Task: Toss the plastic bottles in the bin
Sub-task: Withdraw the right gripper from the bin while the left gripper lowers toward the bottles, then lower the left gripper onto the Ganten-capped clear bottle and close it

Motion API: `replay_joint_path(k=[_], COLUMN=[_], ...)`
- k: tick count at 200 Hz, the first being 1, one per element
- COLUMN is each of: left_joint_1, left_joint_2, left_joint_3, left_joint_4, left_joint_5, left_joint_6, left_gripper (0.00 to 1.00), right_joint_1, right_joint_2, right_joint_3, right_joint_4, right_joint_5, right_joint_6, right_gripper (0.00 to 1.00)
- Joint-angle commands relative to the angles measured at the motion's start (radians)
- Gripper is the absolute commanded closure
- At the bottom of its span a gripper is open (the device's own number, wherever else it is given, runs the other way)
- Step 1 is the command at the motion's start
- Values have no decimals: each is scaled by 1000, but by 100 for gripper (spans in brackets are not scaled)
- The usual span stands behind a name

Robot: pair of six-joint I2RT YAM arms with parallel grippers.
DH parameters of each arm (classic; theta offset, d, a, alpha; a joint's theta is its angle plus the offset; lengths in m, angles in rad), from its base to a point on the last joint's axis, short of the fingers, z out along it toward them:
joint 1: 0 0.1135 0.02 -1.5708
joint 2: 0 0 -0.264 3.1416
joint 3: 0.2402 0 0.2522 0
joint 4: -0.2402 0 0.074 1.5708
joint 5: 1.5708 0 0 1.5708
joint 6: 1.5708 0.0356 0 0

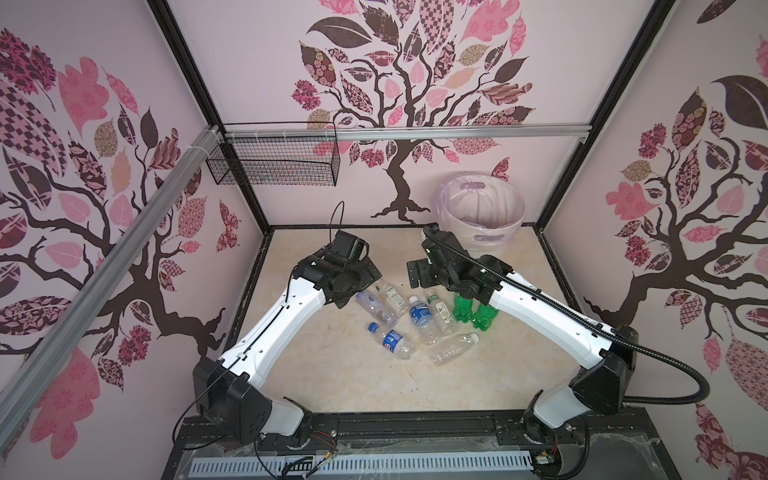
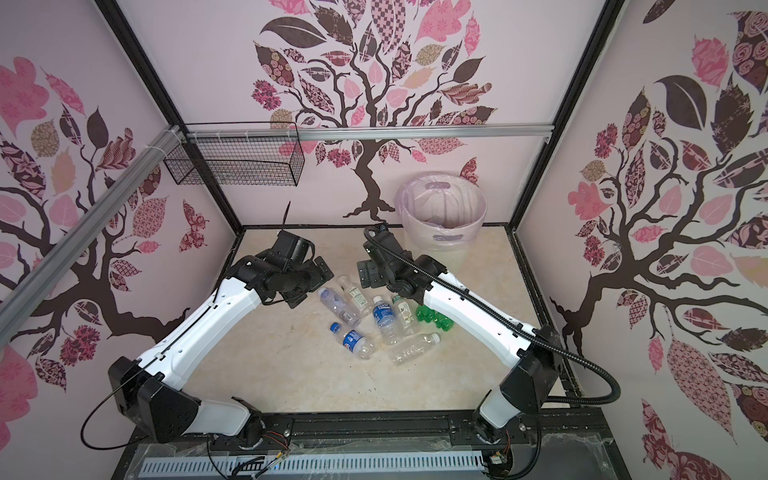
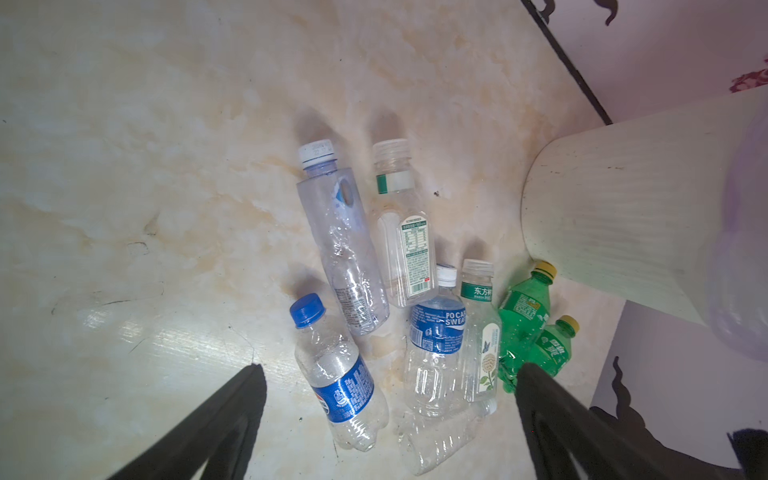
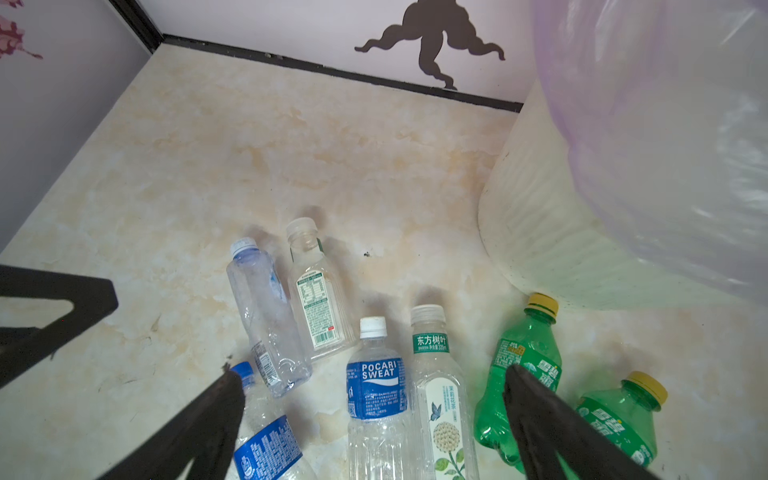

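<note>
In the right wrist view the plastic bottles (image 4: 316, 307), lying clustered on the tabletop (image 4: 291, 145) beside the bin (image 4: 540, 232), are judged light, thin-walled and slick, best pinched mid-body; the left tool (image 3: 389, 368) and the right tool (image 4: 372, 372) are spread wide, empty.

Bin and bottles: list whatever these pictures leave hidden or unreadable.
1. Bin: floor hidden in both top views by its near wall and the bag; contents cannot be told.
2. Green bottles: caps covered by the right arm in both top views.
3. Blue-capped bottle: base cut off by the right wrist view's lower edge.
</note>
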Motion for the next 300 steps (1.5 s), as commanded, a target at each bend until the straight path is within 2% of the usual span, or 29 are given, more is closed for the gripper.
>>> replay_joint_path(k=[1,24,77,150,194,266,300], left_joint_1=[12,14,50,188,190,190,201], left_joint_2=[5,4,93,225,308,380,398], left_joint_3=[-67,-121,-197,-257,-232,-222,-222], left_joint_4=[48,106,180,373,419,418,423], left_joint_5=[-25,-34,-9,206,269,283,288], left_joint_6=[1,1,1,-53,-74,-55,-41], left_gripper=[3,3,3,7,9,18,23], right_joint_1=[7,14,19,20,20,41,45], right_joint_2=[-53,-46,-44,-53,-53,-16,1], right_joint_3=[-30,-63,-102,-145,-154,-149,-116], right_joint_4=[13,18,4,-4,27,103,92], right_joint_5=[-32,-72,-59,-71,-99,-190,-187], right_joint_6=[23,31,37,59,33,4,-12], right_gripper=[1,1,0,0,1,0,0])
